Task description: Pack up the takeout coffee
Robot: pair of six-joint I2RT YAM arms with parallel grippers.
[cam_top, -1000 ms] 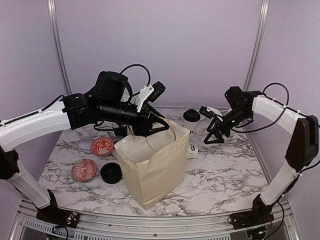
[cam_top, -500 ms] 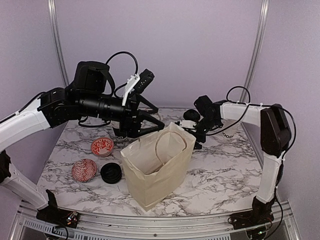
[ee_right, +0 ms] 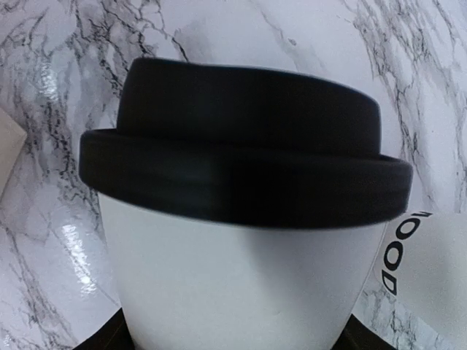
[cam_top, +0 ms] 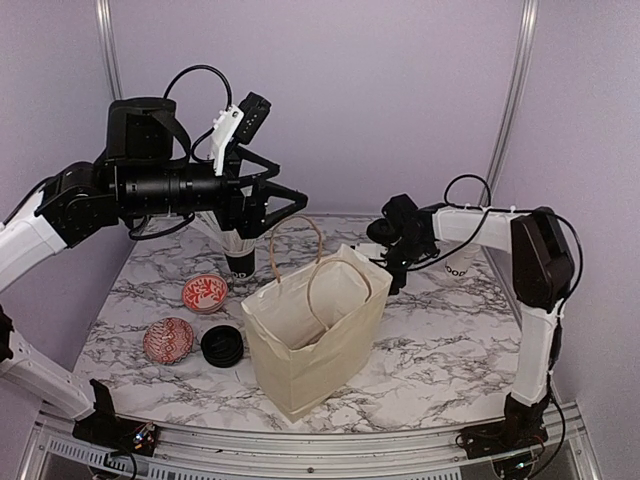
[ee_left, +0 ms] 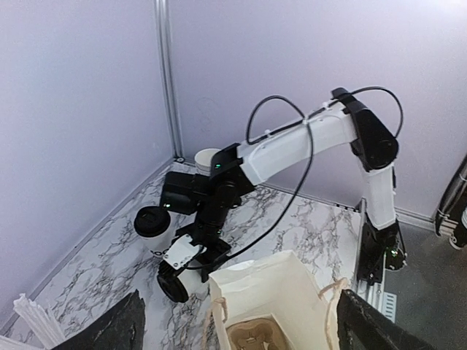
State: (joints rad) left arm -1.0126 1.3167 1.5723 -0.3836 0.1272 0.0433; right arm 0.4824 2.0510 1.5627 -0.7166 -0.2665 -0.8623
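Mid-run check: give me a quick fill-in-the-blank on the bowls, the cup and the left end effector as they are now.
1. ___ red-patterned bowls sit on the table, left of the paper bag.
2. The white cup at the right end effector carries a ___ lid.
3. The left end effector hangs above the table with its jaws ___.

Missing words: Two; black; open.

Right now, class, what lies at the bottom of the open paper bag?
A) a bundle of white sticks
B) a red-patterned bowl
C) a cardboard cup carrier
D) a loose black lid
C: the left wrist view looks down into the paper bag and shows a tan moulded cardboard cup carrier on its floor, with no bowl, sticks or lid in there.
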